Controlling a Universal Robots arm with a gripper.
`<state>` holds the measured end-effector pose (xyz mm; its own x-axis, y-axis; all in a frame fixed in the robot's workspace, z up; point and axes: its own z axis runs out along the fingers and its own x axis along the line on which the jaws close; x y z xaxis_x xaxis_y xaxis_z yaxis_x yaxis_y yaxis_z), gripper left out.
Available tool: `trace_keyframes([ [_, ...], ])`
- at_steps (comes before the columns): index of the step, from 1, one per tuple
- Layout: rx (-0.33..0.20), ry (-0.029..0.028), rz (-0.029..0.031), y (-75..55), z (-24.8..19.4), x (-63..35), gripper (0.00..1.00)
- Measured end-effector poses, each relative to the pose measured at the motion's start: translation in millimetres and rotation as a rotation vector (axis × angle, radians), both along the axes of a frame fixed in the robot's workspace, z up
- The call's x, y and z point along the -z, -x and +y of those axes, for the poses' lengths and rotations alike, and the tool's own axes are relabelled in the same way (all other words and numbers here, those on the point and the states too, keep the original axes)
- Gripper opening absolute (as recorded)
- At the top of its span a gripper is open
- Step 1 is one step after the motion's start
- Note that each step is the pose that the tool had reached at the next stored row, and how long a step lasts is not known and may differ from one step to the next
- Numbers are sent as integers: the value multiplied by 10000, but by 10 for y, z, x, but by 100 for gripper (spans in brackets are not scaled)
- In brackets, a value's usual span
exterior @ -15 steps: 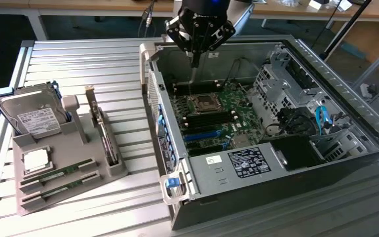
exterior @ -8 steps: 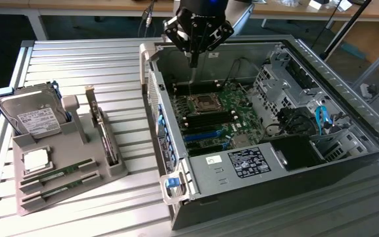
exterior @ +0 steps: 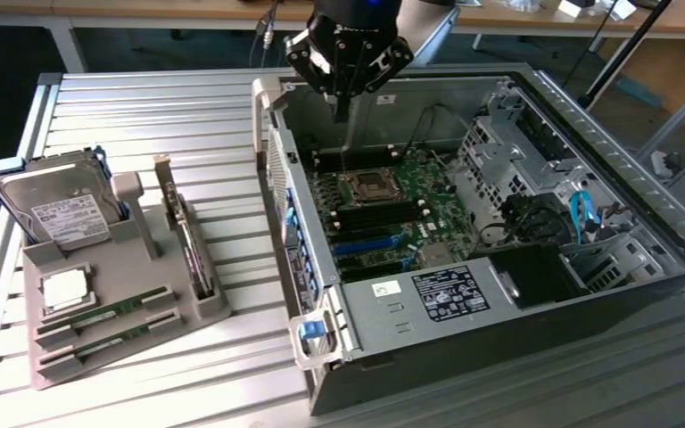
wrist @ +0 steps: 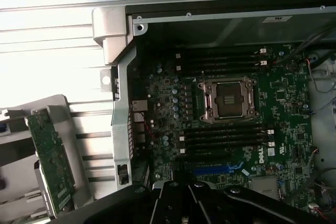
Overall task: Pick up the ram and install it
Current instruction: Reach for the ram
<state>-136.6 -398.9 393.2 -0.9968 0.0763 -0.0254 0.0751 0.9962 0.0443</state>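
- Nearest the camera in the exterior view, a grey holder (exterior: 69, 370) sits on the slatted metal table (exterior: 176, 116), on the exterior view's left.
- The ram (exterior: 107, 314) stands on its long edge in a front slot of that holder. It is a thin green stick, and nothing grips or touches it.
- A second stick (exterior: 117, 340) just like it stands in the next slot, just beside the first and closer to the camera.
- Just behind the sticks a square silver processor chip (exterior: 63, 287) rests on the holder.
- Further back a hard drive (exterior: 63, 209) stands upright in the holder, and an expansion card (exterior: 190, 245) stands on edge along its right side.
- On the exterior view's right is the open computer case (exterior: 438, 379), with its motherboard (exterior: 408, 201) facing up.
- The processor socket (exterior: 367, 185) sits mid-board, with black memory slots (exterior: 373, 218) alongside it.
- Farthest back, the gripper (exterior: 340, 112) hangs over the far end of the case, its tips pointing down above the board.
- Its jaws are closed together and hold nothing.
- The ram is well apart from the gripper, off to the exterior view's left, lower and nearer the camera, outside the case.
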Motion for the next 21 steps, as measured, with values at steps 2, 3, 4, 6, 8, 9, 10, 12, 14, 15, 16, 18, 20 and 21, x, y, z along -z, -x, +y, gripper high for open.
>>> trace_keyframes([
  [2,0,-1,-15,32,0,0,11],
  [3,-1,-1,-26,52,0,0,11],
  [4,-1,0,-34,68,0,0,11],
  [6,0,-1,-59,114,0,0,11],
  [8,0,-1,-82,153,0,0,11],
  [9,1,-1,-95,174,0,1,11],
  [10,0,-1,-108,192,0,0,11],
  [12,-1,-1,-135,234,0,1,11],
  [14,0,-1,-166,282,0,0,11],
  [15,0,-1,-185,309,0,0,11],
  [16,0,-2,-205,336,-1,1,11],
  [18,-1,0,-247,395,-2,0,11],
  [20,0,-1,-283,444,-2,0,11],
  [21,0,-1,-301,470,-2,0,11],
])
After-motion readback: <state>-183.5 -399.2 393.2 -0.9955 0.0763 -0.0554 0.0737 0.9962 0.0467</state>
